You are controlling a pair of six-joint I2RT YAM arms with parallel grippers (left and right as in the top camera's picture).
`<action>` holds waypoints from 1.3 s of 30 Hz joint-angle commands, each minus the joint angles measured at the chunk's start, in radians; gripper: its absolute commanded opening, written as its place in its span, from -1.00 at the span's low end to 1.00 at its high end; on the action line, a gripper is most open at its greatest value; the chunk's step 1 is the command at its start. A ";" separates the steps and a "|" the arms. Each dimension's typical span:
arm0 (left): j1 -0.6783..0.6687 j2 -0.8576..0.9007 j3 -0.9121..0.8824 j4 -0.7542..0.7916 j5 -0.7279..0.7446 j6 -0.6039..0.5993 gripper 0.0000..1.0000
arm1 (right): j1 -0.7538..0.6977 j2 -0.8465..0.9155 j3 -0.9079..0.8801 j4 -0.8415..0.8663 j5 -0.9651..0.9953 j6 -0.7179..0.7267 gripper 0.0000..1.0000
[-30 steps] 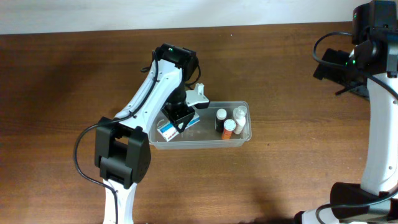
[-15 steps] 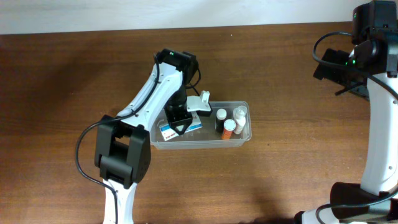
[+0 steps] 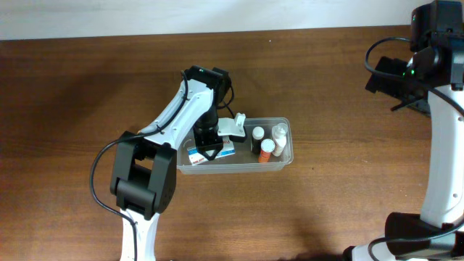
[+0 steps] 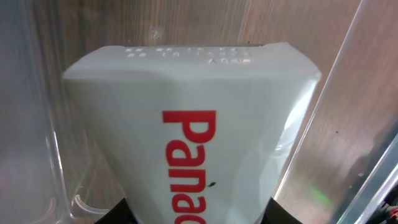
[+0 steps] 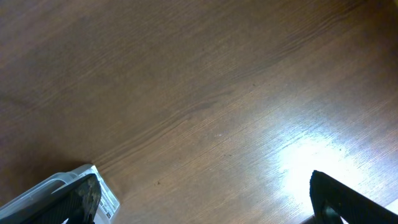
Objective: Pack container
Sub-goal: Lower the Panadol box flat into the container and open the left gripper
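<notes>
Inside the left half of the container [image 3: 250, 168], set mid-way along the table [image 3: 348, 217], the left gripper [image 3: 209, 143] is seen from overhead closed on the white-and-blue box [image 3: 194, 154], apart from the bottles [image 3: 267, 143] at the right end; the box's red lettering is shown only by the left wrist view. Both have been shifted slightly toward the container's near wall since a second ago. Far right of the container, the right gripper [image 5: 203, 186] is held wide open, empty.

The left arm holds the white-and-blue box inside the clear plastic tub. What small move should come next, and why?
Probably open the left jaws: the white-and-blue box they grip is down inside the clear rectangular plastic tub, near its left wall.
</notes>
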 commanded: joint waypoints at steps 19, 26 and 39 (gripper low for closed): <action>0.002 -0.001 -0.006 0.018 0.008 0.080 -0.08 | -0.004 -0.004 0.010 0.000 0.002 0.007 0.97; 0.002 -0.001 -0.006 0.018 0.008 0.079 0.02 | -0.004 -0.004 0.010 0.000 0.002 0.007 0.97; 0.001 -0.001 0.003 0.012 0.015 0.069 0.09 | -0.004 -0.004 0.010 0.000 0.002 0.007 0.97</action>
